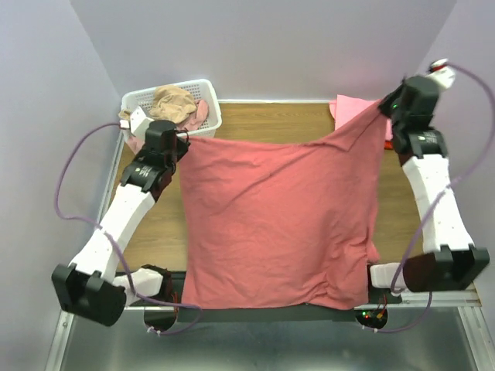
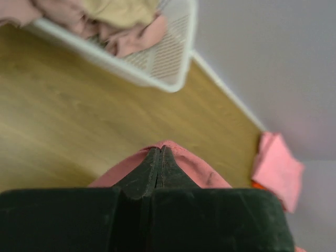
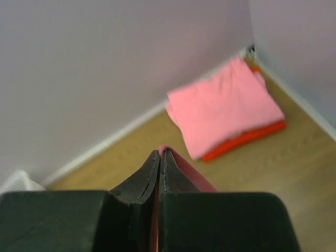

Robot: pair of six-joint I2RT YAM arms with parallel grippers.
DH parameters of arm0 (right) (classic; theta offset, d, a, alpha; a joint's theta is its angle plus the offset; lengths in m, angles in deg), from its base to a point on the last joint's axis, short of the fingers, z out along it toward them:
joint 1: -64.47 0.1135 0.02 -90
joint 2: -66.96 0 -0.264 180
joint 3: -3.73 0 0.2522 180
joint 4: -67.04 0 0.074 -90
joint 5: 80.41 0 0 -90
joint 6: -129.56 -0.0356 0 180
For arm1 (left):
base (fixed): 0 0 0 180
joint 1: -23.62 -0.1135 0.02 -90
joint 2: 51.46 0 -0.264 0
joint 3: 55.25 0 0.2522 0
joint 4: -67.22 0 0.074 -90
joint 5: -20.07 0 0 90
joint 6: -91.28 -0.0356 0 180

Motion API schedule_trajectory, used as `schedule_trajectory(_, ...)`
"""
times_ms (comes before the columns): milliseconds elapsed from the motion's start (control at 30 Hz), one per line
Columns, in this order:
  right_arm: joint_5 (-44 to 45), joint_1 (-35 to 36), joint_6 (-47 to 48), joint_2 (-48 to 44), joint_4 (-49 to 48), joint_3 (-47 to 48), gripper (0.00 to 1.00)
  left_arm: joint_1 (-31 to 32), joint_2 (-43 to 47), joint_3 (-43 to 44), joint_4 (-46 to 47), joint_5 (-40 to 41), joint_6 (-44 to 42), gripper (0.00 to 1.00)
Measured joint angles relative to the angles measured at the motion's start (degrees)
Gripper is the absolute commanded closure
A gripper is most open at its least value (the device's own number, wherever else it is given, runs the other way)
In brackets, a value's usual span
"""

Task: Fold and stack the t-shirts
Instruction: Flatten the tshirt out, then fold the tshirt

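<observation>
Over the surface (image 1: pixel 263 120), the dusty red t-shirt (image 1: pixel 278 224) hangs spread between my left pincer (image 1: pixel 184 137) and right pincer (image 1: pixel 384 108), each clenched on a far corner. My left wrist view catches the basket (image 2: pixel 168 79) and its tan shirt (image 2: pixel 121 10); my right wrist view shows most clearly the orange-red shirt (image 3: pixel 247 137) beneath the pink shirt (image 3: pixel 223 105).

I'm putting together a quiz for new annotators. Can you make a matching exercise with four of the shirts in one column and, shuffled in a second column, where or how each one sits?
Column one
1. dusty red t-shirt
2. bright pink t-shirt
3. orange-red t-shirt
4. tan t-shirt

Column two
A. crumpled in the white basket
B. folded, on top of the stack in the far right corner
C. spread out, pinched by the left end effector and the right end effector
D. folded, lying beneath another shirt

Pairs: 1-C, 2-B, 3-D, 4-A
</observation>
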Motion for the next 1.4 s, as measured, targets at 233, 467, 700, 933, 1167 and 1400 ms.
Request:
schedule_trajectory(233,-3.2,0.0,-0.3,10.6,-5.1,-11.0,1.00,-4.3,-12.8,-5.7,8.8,-0.2,0.0,1.00)
schedule_trajectory(467,-6.1,0.0,0.1,21.3,-13.8,-8.7,1.00,-8.0,-31.7,-2.3,16.9,-4.4,-1.3,1.00)
schedule_trajectory(700,-8.3,0.0,0.5,26.9,-15.6,-8.1,1.00,-8.2,-36.1,-1.9,18.0,-5.9,-1.7,1.00)
schedule_trajectory(933,-8.1,0.0,0.5,18.2,-16.5,-16.7,1.00,-8.2,-35.6,-1.9,19.6,-5.9,-2.1,1.00)
schedule_trajectory(1167,-7.8,0.0,-0.4,7.5,-14.0,-22.3,1.00,-8.5,-32.5,-3.9,20.0,-5.9,-2.2,1.00)
schedule_trajectory(1400,-8.7,0.0,-1.5,6.4,-10.2,-27.0,1.00,-9.8,-31.0,-4.7,19.9,-6.1,-3.3,1.00)
